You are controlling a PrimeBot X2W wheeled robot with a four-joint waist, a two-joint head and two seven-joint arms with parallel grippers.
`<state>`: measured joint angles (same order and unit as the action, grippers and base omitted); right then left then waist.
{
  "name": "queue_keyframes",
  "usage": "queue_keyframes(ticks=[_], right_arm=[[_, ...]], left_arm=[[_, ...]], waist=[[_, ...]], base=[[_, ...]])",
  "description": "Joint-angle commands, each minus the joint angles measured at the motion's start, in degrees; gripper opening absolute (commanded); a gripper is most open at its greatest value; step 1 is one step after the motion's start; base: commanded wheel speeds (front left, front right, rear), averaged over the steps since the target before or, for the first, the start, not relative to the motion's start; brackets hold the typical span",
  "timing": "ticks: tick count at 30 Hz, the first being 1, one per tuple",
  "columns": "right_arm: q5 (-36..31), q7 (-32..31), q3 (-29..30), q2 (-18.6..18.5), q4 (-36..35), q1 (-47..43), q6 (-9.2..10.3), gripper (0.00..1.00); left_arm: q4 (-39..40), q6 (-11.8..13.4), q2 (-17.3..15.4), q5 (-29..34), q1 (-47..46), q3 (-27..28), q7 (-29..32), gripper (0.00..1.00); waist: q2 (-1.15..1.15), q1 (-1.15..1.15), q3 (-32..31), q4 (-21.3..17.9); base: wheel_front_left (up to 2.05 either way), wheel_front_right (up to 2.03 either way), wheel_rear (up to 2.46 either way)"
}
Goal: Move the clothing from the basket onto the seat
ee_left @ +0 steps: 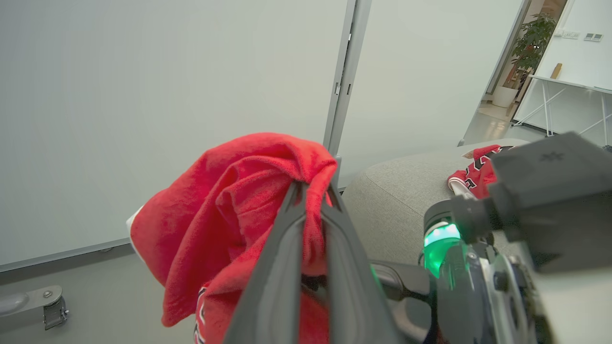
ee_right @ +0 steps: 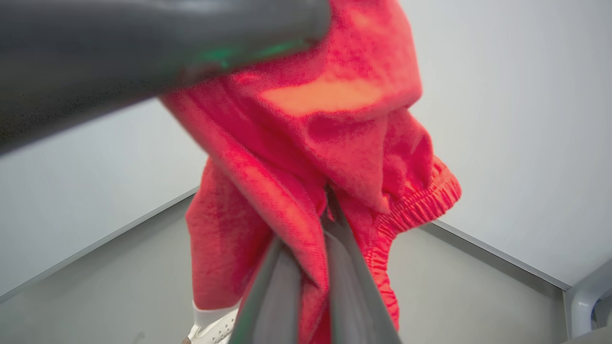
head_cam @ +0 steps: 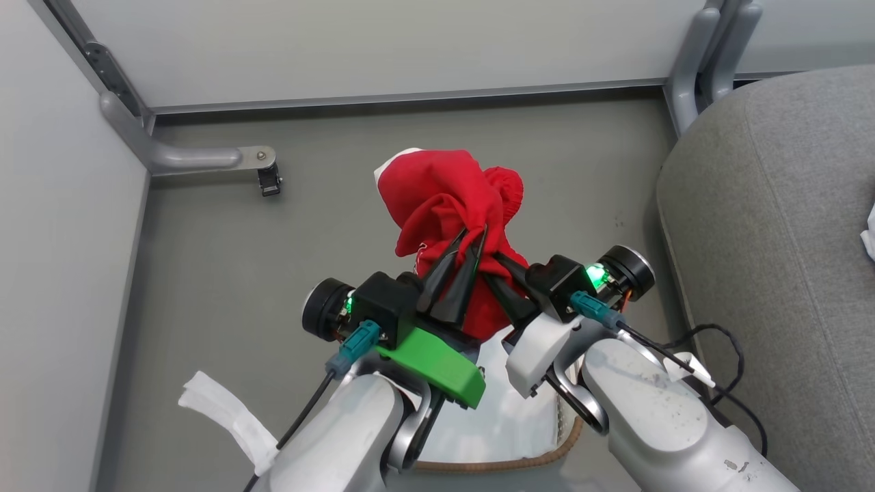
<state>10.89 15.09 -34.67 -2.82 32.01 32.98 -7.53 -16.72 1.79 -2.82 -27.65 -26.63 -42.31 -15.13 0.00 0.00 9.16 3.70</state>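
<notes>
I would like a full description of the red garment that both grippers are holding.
The red garment is soft, fleecy-looking fabric, bright red, with a white edge, an elastic gathered hem and black-and-white marks low down. It hangs bunched and folded above the basket. The left gripper and the right gripper are both shut on its upper folds, close together.

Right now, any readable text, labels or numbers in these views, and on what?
Nothing legible.
Black-and-white markings on the held red garment: low down, mostly hidden, unreadable.
Lettering on the second red garment, lying on the seat: too small and folded.
Wall plates, far background: too small.
</notes>
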Motion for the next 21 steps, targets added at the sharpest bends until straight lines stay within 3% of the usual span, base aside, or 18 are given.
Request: queue_keyframes(ticks=[1, 2, 3, 4, 12, 21], right_arm=[[0.37, 0.1, 0.11, -0.24, -0.12, 0.51, 0.08, 0.0], [0.3, 0.1, 0.2, -0.24, -0.2, 0.58, 0.08, 0.0], [0.32, 0.1, 0.42, -0.25, -0.44, 0.59, 0.08, 0.0], [0.29, 0.1, 0.55, -0.25, -0.65, 0.52, 0.08, 0.0], [0.25, 0.1, 2.13, -0.23, -2.91, -0.49, 0.08, 0.0], [0.16, 0.11, 4.95, -0.2, -4.46, -1.2, 0.08, 0.0]], left_arm=[[0.47, 0.48, -0.17, 0.94, -1.13, 0.6, -0.02, 0.0], [0.73, 0.7, -0.17, 1.16, -1.14, 0.74, -0.01, 0.16], [0.9, 0.84, -0.17, 1.39, -1.0, 0.83, -0.01, 0.45], [0.92, 0.87, -0.17, 1.62, -0.94, 0.91, -0.01, 0.98], [0.12, 0.73, -0.17, 4.03, -0.12, 2.64, -0.01, 1.0], [-1.56, -0.73, -0.29, 6.73, 0.59, 5.62, 0.0, 1.0]], waist=[[0.0, 0.0, 0.06, -0.19], [0.0, 0.0, 0.11, -0.28], [0.0, 0.0, 0.18, -0.38], [0.0, 0.0, 0.22, -0.48], [0.0, 0.0, 0.81, -3.72], [0.0, 0.0, 2.01, -13.68]], base=[[0.0, 0.0, 0.0], [0.0, 0.0, 0.0], [0.0, 0.0, 0.0], [0.0, 0.0, 0.0], [0.0, 0.0, 0.0], [0.0, 0.0, 0.0]])
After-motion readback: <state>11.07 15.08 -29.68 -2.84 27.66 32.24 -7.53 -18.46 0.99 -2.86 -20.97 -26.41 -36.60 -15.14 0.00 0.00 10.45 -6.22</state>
